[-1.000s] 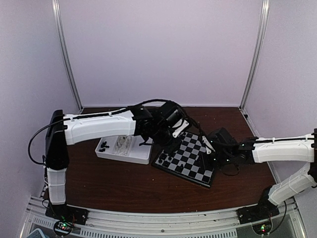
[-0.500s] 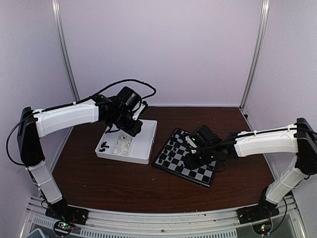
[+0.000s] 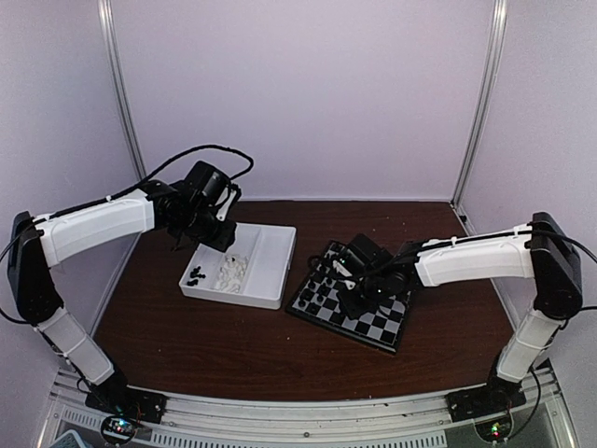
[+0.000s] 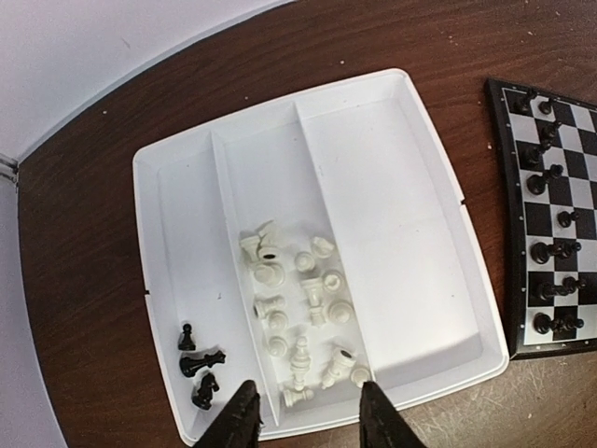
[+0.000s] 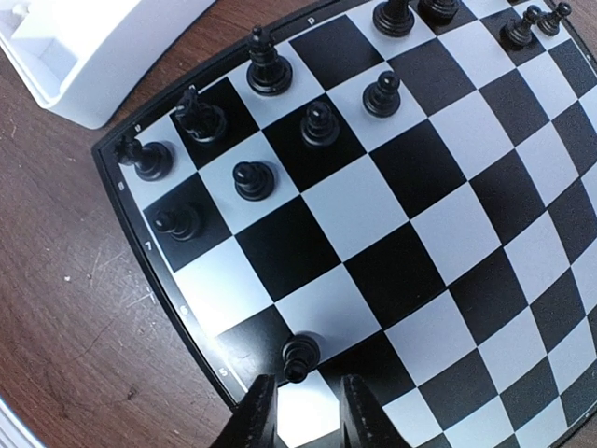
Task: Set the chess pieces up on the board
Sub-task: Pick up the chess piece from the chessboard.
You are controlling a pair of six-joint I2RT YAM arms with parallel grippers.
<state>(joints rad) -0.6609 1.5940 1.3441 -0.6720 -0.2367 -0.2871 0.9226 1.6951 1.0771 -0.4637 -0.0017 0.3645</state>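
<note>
The dark brown wooden worktop (image 3: 242, 345) lies nearest to the bases. On it, right of the middle, is the flat square chessboard of black and pale grey squares (image 3: 378, 329), with one corner turned to the bases. The right fingers (image 5: 261, 415) hang low over the side of the board that faces the bases. They stand narrowly apart and hold nothing. A single small black plastic pawn (image 5: 299, 357) stands upright just ahead of their tips, close to the rim and not touching them. The other black plastic chessmen (image 5: 320, 124) stand farther on in two rows, with some squares there not yet filled.

Just beside the board, on its left, is the white rectangular plastic tray with three compartments (image 4: 373, 187). The narrow outer compartment holds three black pieces (image 4: 199, 364). The middle one holds a crowded heap of white plastic chessmen (image 4: 303, 308), and the wide one has none. The left fingers (image 4: 238, 420) hover above the left part of the tray, moderately apart, with nothing between them.

I judge that the black side is being completed. I see no white piece on the visible parts of the board, so less than half is done. The next move probably asks the left fingers to come down around one single piece. The three black ones look easier, because they are less crowded. The lone pawn, I think, belongs in its row.
</note>
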